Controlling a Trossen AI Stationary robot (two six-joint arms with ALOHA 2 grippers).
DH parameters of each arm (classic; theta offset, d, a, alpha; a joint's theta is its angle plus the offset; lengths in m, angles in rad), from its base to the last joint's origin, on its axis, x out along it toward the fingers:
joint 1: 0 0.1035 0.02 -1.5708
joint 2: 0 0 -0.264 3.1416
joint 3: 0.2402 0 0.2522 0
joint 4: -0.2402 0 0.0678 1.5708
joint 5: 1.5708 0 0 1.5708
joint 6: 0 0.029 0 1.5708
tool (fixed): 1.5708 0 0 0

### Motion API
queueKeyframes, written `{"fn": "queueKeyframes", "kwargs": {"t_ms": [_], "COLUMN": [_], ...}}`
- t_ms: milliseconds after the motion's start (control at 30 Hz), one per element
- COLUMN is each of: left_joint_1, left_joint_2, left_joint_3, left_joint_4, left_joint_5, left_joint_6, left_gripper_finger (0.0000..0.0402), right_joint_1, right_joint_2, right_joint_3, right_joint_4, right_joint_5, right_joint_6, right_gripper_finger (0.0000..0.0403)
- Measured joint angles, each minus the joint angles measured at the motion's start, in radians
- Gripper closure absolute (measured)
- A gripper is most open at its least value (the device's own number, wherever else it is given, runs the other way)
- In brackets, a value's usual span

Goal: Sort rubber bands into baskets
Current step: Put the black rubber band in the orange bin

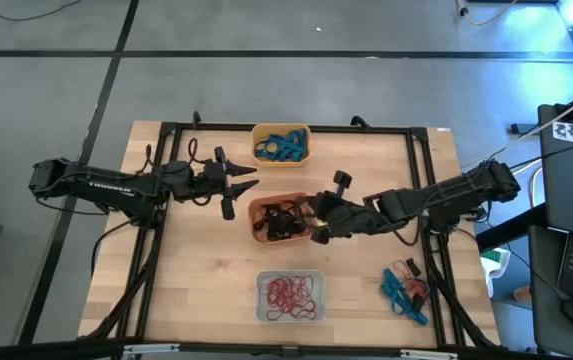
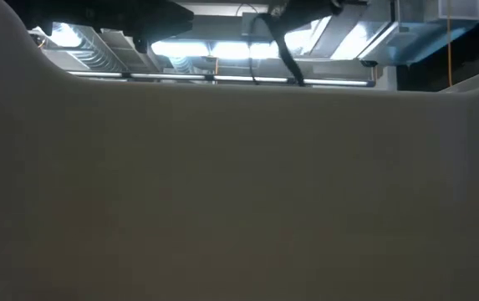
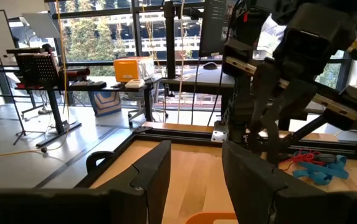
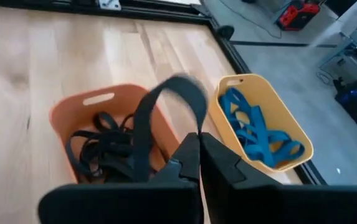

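Three baskets stand in a row down the middle of the table. The yellow one [image 1: 281, 145] holds blue rubber bands, the red-orange one [image 1: 278, 219] black ones, the pale one [image 1: 290, 297] red ones. My right gripper [image 1: 316, 222] hangs over the red-orange basket's right rim, shut on a black rubber band [image 4: 166, 99]. My left gripper [image 1: 244, 183] waits open and level, just left of that basket and touching nothing. A small pile of loose blue and red bands [image 1: 406, 288] lies on the table at the near right. My right gripper pinches the black band between its two fingertips at one spot of the loop [image 4: 198, 123]. The fingers slant down from the table's right side. The band arches up past the fingertips and runs back down over the red-orange basket [image 4: 97, 102]; its lower end is hidden behind a finger.
A black frame [image 1: 166, 128] runs round the table's edges. In the low view the pale basket's wall [image 2: 239, 192] fills nearly the whole picture. Bare wood lies left of the baskets [image 1: 201, 270].
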Motion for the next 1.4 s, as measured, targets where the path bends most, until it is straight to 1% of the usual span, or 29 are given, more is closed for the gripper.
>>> {"fn": "queueKeyframes", "kwargs": {"t_ms": [100, 300, 533, 667, 767, 933, 1033, 1200, 1300, 1400], "left_joint_1": [0.0, 0.0, 0.001, 0.0, 0.0, 0.0, 0.0, 0.0, 0.001, 0.002], "left_joint_2": [0.0, 0.0, 0.0, 0.0, 0.0, 0.0, 0.0, 0.0, 0.0, 0.0], "left_joint_3": [0.0, 0.0, 0.0, 0.0, 0.0, 0.0, 0.0, 0.0, 0.0, 0.0], "left_joint_4": [0.0, 0.001, 0.001, 0.001, 0.0, 0.001, 0.001, 0.0, 0.0, 0.0], "left_joint_5": [0.0, 0.0, 0.0, 0.0, 0.0, 0.0, 0.0, 0.0, 0.0, 0.0], "left_joint_6": [0.0, 0.0, 0.001, 0.002, 0.006, 0.007, 0.007, 0.007, 0.008, 0.008], "left_gripper_finger": [0.026, 0.026, 0.026, 0.026, 0.026, 0.026, 0.026, 0.026, 0.026, 0.026], "right_joint_1": [-0.021, -0.062, -0.11, -0.135, -0.146, -0.157, -0.156, -0.154, -0.154, -0.142], "right_joint_2": [0.017, 0.077, 0.165, 0.219, 0.254, 0.307, 0.326, 0.33, 0.323, 0.317], "right_joint_3": [0.0, 0.0, 0.0, 0.0, 0.0, -0.001, -0.001, 0.011, 0.057, 0.117], "right_joint_4": [0.033, 0.055, 0.051, 0.062, 0.058, 0.064, 0.067, 0.053, -0.052, -0.148], "right_joint_5": [-0.03, -0.134, -0.148, -0.19, -0.233, -0.344, -0.378, -0.386, -0.387, -0.399], "right_joint_6": [-0.03, -0.073, -0.097, -0.098, -0.096, -0.09, -0.085, -0.085, -0.079, -0.061], "right_gripper_finger": [0.0397, 0.0397, 0.0397, 0.0397, 0.0397, 0.0392, 0.036, 0.0269, 0.0224, 0.0195]}}
